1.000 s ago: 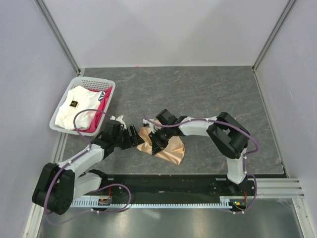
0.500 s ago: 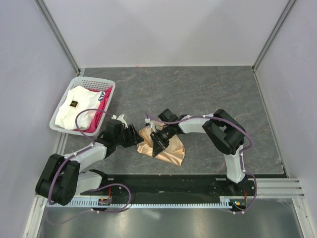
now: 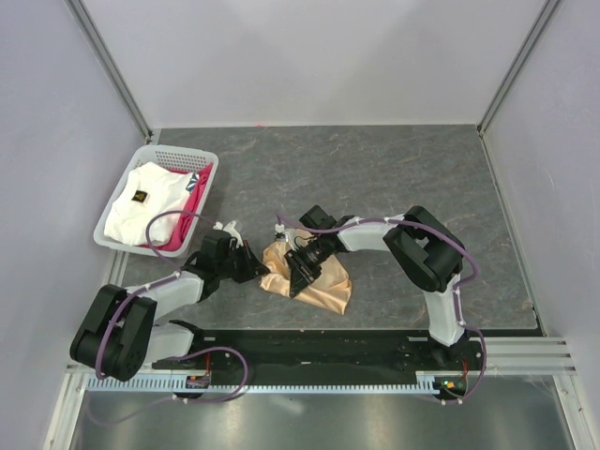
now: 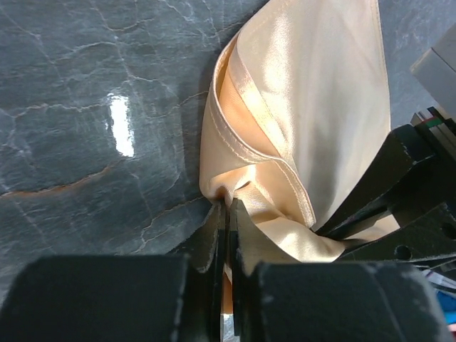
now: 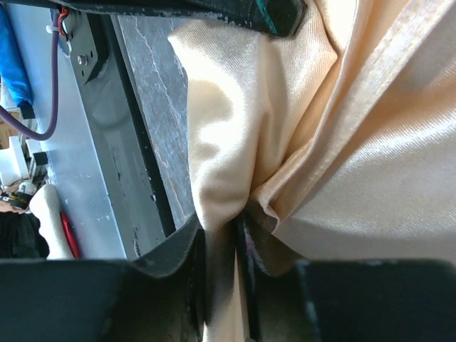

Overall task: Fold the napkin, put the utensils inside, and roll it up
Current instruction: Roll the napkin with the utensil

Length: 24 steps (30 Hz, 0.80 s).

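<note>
The peach-tan napkin (image 3: 323,281) lies crumpled in a bunch on the dark stone table, near the front middle. My left gripper (image 3: 258,271) is at its left edge, shut on a small pinch of the cloth's hem (image 4: 228,205). The napkin's shiny folds (image 4: 313,107) rise beyond those fingers. My right gripper (image 3: 297,275) reaches in from the right over the bunch and is shut on a thick fold of the napkin (image 5: 224,228), whose cloth (image 5: 342,142) fills that view. The utensils are out of view.
A white basket (image 3: 111,228) stands at the left with a white cloth (image 3: 141,211) and a pink-red cloth (image 3: 194,202) in it. The black base rail (image 3: 328,349) runs along the table's near edge. Pale walls close in the back and both sides.
My left gripper has shut on the napkin's left edge. My right arm has shifted slightly, still on the cloth.
</note>
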Motion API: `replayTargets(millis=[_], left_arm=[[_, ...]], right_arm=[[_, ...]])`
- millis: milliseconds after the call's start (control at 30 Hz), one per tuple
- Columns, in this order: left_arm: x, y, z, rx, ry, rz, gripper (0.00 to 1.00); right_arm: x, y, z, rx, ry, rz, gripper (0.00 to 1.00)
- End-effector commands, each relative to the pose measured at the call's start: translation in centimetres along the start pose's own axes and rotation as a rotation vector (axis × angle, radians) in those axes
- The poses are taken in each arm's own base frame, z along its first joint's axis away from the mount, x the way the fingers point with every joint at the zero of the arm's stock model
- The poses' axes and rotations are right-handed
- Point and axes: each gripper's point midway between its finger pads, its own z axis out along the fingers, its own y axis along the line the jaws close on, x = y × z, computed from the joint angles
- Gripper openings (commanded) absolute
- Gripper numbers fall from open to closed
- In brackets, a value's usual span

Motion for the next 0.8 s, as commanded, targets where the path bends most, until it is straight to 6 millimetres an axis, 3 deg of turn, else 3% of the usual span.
replayTargets(millis=[0, 67, 100, 200, 300, 400, 433, 467, 500, 567, 767], left_arm=[[0.3, -0.3, 0.0, 0.018, 0.026, 0.002, 0.02], [0.5, -0.1, 0.0, 0.008, 0.032, 0.001, 0.02], [0.5, -0.1, -0.1, 0.01, 0.03, 0.006, 0.02], [0.5, -0.2, -0.1, 0.009, 0.033, 0.011, 0.02], [0.4, -0.2, 0.0, 0.005, 0.034, 0.007, 0.02], [0.3, 0.0, 0.0, -0.006, 0.037, 0.002, 0.02], [0.0, 0.0, 0.1, -0.016, 0.032, 0.002, 0.02], [0.0, 0.1, 0.1, -0.027, 0.036, 0.0, 0.02], [0.1, 0.3, 0.2, -0.039, 0.047, -0.002, 0.02], [-0.1, 0.4, 0.3, -0.054, 0.054, -0.003, 0.02], [-0.5, 0.4, 0.7, -0.081, 0.083, -0.007, 0.02]], right_arm=[[0.1, -3.2, -1.1, 0.208, 0.011, 0.009, 0.36], [-1.0, -2.8, -1.9, 0.24, -0.011, -0.009, 0.43], [-1.8, -2.5, -2.7, 0.268, -0.033, -0.026, 0.52], [-3.8, -1.7, -4.7, 0.346, -0.093, -0.077, 0.62], [-4.9, -1.1, -6.6, 0.463, -0.141, -0.139, 0.69], [-4.6, 0.0, -6.9, 0.578, -0.145, -0.233, 0.72], [-4.3, -1.1, -7.6, 0.699, -0.14, -0.274, 0.72], [-4.2, 0.8, -6.9, 0.72, -0.143, -0.341, 0.72], [-4.1, 0.3, -7.2, 0.803, -0.154, -0.369, 0.72], [-3.8, 2.1, -6.2, 0.82, -0.163, -0.435, 0.73], [-1.9, 1.8, -4.5, 0.928, -0.11, -0.529, 0.74]])
